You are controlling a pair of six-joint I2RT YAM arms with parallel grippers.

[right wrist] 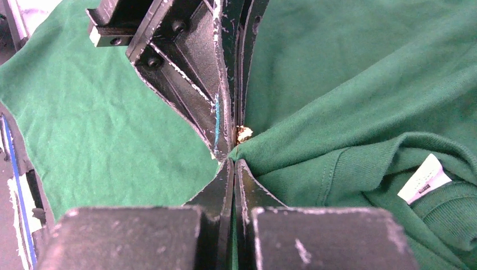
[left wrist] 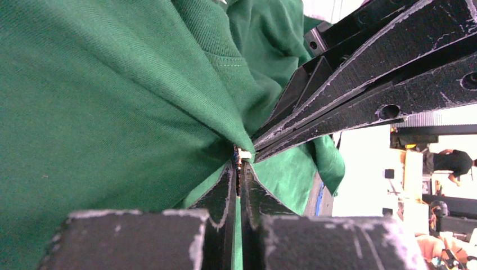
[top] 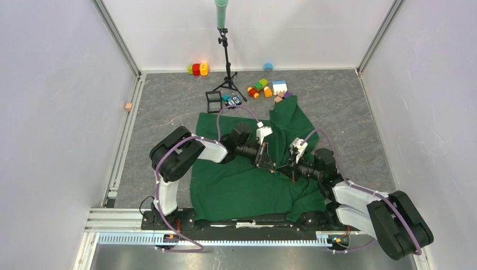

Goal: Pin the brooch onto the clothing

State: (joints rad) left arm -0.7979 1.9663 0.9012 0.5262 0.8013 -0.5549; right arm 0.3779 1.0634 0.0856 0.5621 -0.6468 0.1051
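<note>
The dark green T-shirt (top: 242, 185) lies spread on the grey table between the arms; it also fills the left wrist view (left wrist: 112, 101) and the right wrist view (right wrist: 349, 84). My left gripper (top: 274, 165) and right gripper (top: 286, 167) meet tip to tip over its middle. The brooch shows only as a tiny pale bit (right wrist: 244, 134) at the left gripper's tips, and in the left wrist view (left wrist: 245, 153). My left gripper (left wrist: 239, 164) is shut, seemingly on the brooch. My right gripper (right wrist: 233, 161) is shut on a gathered fold of the shirt.
Coloured toy blocks (top: 264, 87) lie at the back beyond the shirt. A black tripod (top: 226, 56) and a small black frame (top: 214, 101) stand at the back. A white label (right wrist: 424, 177) sits in the shirt's collar. White walls surround the table.
</note>
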